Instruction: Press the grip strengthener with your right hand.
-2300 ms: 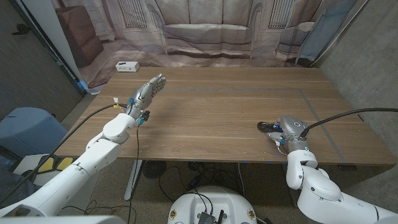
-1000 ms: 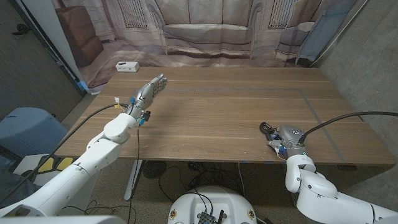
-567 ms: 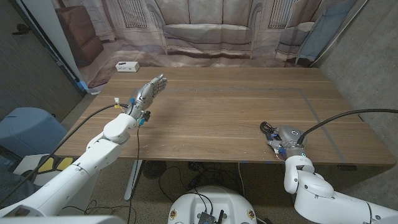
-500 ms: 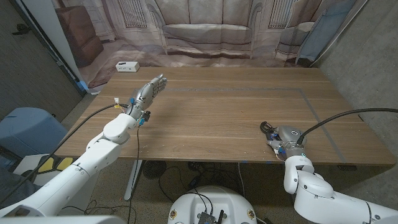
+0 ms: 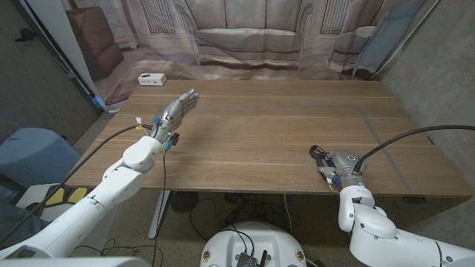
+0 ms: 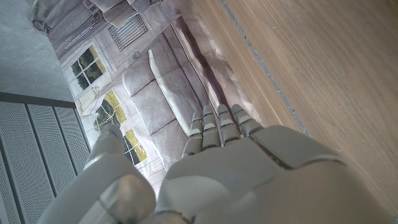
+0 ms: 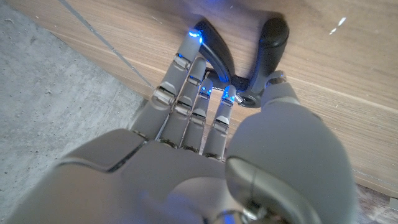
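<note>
No readable text, label, brand or number anywhere.

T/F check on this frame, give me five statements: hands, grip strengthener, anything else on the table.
1. The right hand has its fingers on the grip strengthener. True.
2. The grip strengthener sits at the middle of the wooden table. False: it is near the table's near edge, on the robot's right side.
3. The left hand holds a tool. False: it holds nothing, its fingers extended over the table.
4. A small white box lies at the table's far left corner. True.
5. The two hands touch each other. False: they are far apart, on opposite sides of the table.
</note>
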Controlling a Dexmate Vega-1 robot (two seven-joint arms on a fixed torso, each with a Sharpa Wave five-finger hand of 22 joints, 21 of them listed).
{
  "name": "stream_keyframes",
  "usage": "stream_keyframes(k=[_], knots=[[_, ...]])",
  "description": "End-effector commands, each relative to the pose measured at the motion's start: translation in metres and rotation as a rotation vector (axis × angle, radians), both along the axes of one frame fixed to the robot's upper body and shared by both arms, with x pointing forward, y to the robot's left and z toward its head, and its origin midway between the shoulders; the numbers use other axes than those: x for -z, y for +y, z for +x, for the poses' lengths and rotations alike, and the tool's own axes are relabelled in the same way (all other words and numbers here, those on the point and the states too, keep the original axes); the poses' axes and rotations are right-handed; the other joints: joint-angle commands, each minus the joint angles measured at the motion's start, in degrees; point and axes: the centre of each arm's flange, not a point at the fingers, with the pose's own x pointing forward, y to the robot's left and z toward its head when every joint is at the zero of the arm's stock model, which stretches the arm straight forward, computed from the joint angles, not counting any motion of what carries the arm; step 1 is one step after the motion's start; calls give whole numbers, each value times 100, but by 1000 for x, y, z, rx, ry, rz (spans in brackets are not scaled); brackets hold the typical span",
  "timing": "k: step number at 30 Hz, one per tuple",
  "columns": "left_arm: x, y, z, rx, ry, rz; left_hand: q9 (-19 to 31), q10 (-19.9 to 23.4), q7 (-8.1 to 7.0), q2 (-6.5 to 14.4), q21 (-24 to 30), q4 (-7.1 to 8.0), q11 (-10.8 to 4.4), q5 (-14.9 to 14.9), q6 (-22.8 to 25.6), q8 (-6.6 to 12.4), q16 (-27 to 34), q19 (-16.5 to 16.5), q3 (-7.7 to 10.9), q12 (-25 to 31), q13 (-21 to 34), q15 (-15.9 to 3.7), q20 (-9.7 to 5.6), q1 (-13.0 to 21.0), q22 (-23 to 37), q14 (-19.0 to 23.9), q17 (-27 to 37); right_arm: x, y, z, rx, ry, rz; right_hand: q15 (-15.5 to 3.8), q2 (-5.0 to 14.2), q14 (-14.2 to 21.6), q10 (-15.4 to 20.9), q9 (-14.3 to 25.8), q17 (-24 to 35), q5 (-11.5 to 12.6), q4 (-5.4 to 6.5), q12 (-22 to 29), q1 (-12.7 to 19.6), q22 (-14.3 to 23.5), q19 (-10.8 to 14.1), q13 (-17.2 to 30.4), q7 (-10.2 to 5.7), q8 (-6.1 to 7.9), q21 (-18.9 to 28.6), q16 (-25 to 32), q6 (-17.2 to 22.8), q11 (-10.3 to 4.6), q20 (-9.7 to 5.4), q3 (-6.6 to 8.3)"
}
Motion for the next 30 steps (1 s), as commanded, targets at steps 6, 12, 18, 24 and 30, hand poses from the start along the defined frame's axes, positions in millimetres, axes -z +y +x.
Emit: stream_keyframes(k=[6,12,18,24,30], knots=[[2,2,-1,1,-1,-3,18,39,-12,-20,-12,-3,-13,-19,31,9,-7,6,48,-12,28,-19,59,67,12,43,26,-13,1,-11,23,-50,-27,188,-28,-345,-366,27,3,30,-5,-26,-179,-8,-254,34,-54,-8,-133,-144,-241,21,176,-85],[1,2,-2,2,-3,-1,18,39,-10,-15,-12,-5,-4,-19,30,9,-5,4,52,-12,28,-19,60,73,12,49,26,-19,3,-18,29,-80,-31,281,-53,-475,-520,32,11,27,56,-6,-378,-10,-389,38,3,-12,-211,-191,-410,72,269,-158],[0,2,-2,4,-4,5,18,27,-5,-11,-12,-6,8,-19,30,9,-12,6,55,-18,28,-11,55,79,12,33,26,-26,6,-26,25,-135,-29,234,-73,-522,-529,35,6,21,99,19,-502,-11,-397,39,34,27,-227,-211,-373,79,277,-204],[-1,3,-3,2,-4,10,18,31,2,-8,-15,-7,0,-20,30,9,-14,-2,58,-16,28,-10,39,83,12,27,26,-32,6,-30,9,-174,7,198,-40,-586,-528,41,-6,28,161,47,-648,-14,-453,39,39,110,-271,-241,-213,102,283,-233],[-3,4,-4,2,-9,17,18,26,-1,-6,-14,-8,2,-20,24,7,-13,-2,60,-18,28,-12,34,88,12,28,26,-37,5,-32,-3,-204,40,257,-12,-737,-543,56,-40,39,164,59,-690,-22,-619,39,37,151,-366,-311,-144,133,313,-226]])
